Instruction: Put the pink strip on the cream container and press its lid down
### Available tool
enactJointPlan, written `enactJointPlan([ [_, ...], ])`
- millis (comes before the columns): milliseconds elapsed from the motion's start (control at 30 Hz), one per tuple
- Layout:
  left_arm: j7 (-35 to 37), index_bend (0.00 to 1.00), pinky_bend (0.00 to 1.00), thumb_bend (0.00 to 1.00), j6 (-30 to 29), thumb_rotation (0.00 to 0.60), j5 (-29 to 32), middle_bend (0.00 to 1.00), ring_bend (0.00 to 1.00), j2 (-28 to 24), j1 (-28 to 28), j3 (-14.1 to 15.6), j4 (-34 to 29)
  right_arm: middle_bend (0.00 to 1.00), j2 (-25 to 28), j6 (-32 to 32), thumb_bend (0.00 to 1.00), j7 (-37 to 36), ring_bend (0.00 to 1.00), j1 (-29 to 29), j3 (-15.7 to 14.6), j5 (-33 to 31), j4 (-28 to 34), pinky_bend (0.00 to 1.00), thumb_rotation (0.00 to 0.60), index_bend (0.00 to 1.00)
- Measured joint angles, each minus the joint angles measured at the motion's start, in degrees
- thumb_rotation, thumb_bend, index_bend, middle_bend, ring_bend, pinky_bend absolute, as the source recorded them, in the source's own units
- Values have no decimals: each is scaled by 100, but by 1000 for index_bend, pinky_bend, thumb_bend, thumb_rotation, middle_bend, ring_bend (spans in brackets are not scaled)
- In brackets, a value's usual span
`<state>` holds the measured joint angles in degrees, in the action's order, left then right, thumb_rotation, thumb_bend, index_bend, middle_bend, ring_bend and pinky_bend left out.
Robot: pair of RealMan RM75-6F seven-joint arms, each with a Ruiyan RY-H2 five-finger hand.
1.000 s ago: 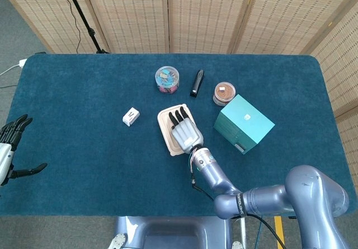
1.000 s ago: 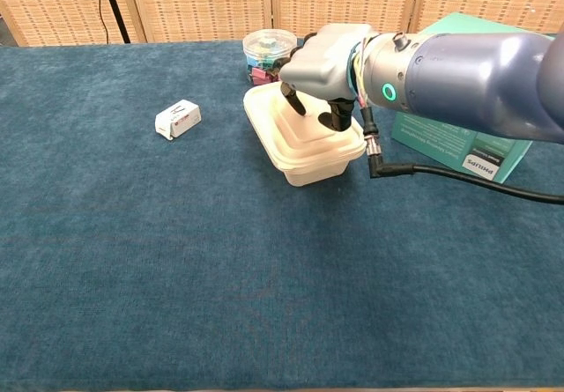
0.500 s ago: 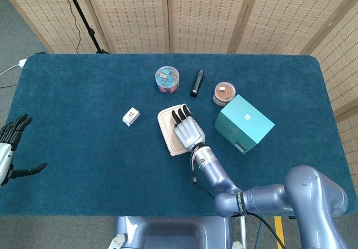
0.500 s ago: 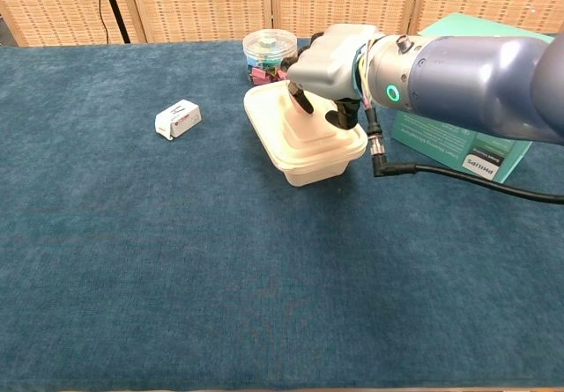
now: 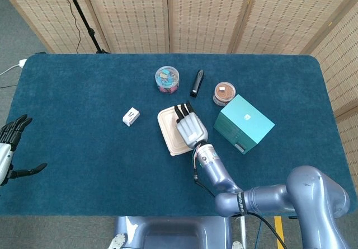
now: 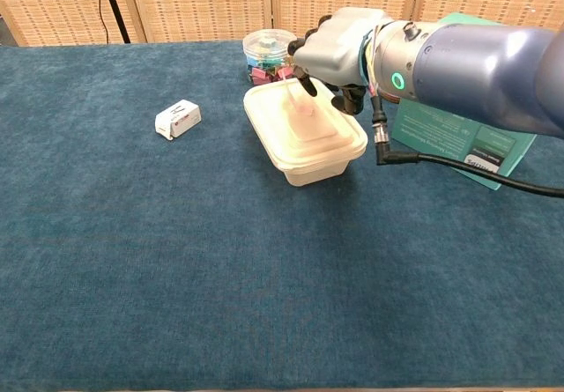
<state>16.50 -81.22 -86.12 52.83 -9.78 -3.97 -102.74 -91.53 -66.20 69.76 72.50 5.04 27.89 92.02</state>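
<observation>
The blue worktop (image 5: 84, 148) carries the cream container (image 6: 304, 136) near its middle, long axis running away from the robot, lid seated on top. The right hand (image 6: 339, 44) hovers over the container's far right part, dark fingers (image 6: 304, 79) curled downward just above the lid and gripping nothing. Directly below those fingers a faint pink strip (image 6: 306, 108) shows on the lid. The left hand (image 5: 11, 142) hangs spread and empty, well apart, so the right is nearer for pressing.

Teal box (image 5: 244, 123) and clip tub (image 5: 167, 78) crowd cream container (image 5: 174, 131).
</observation>
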Motion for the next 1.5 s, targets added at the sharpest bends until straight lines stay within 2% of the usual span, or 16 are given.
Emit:
enactJointPlan([
  [33, -5, 0, 0, 0, 0, 600, 4, 0, 0, 2, 0, -1, 1, 0, 24, -31, 557, -6, 0, -10, 11, 23, 39, 0, 600, 245],
  [100, -9, 0, 0, 0, -2, 600, 8, 0, 0, 5, 2, -2, 6, 0, 94, -96, 388, -56, 0, -47, 44, 96, 131, 0, 600, 210],
  [167, -8, 0, 0, 0, -6, 600, 7, 0, 0, 3, 5, -2, 11, 0, 202, -178, 158, -186, 0, -116, 82, 222, 256, 0, 600, 140],
  [267, -5, 0, 0, 0, -25, 600, 3, 0, 0, 6, 17, 2, 28, 0, 326, -289, 28, -347, 0, -216, 111, 394, 389, 0, 600, 18],
  [300, -6, 0, 0, 0, -36, 600, 1, 0, 0, 7, 24, 4, 37, 0, 372, -332, 12, -422, 0, -260, 119, 457, 441, 0, 600, 5],
  [533, -132, 0, 0, 0, -79, 600, 0, 0, 0, 43, 71, 34, 79, 0, 761, -774, 0, -1375, 0, -798, 86, 1537, 808, 0, 600, 0],
  [700, -263, 0, 0, 0, -186, 600, 5, 0, 0, 107, 164, 76, 142, 0, 1068, -1170, 0, -2507, 0, -1379, -66, 2619, 1018, 0, 600, 0],
  [867, -244, 0, 0, 0, -340, 600, -62, 0, 0, 172, 275, 131, 192, 0, 1465, -1591, 0, -3776, 0, -2189, -380, 3646, 1114, 0, 600, 0],
  [1000, -204, 0, 0, 0, -525, 600, -202, 0, 0, 305, 398, 219, 371, 0, 1755, -1930, 0, -4574, 0, -2891, -684, 4053, 1106, 0, 600, 0],
  [1233, 76, 0, 0, 0, -694, 600, -163, 0, 0, 508, 583, 278, 758, 0, 1985, -2448, 0, -5563, 0, -3907, -1085, 4566, 647, 0, 600, 0],
  [1500, -100, 0, 0, 0, -701, 600, -76, 0, 0, 651, 647, 270, 973, 0, 1958, -2686, 0, -6977, 0, -5089, -1312, 4678, -438, 0, 600, 0],
])
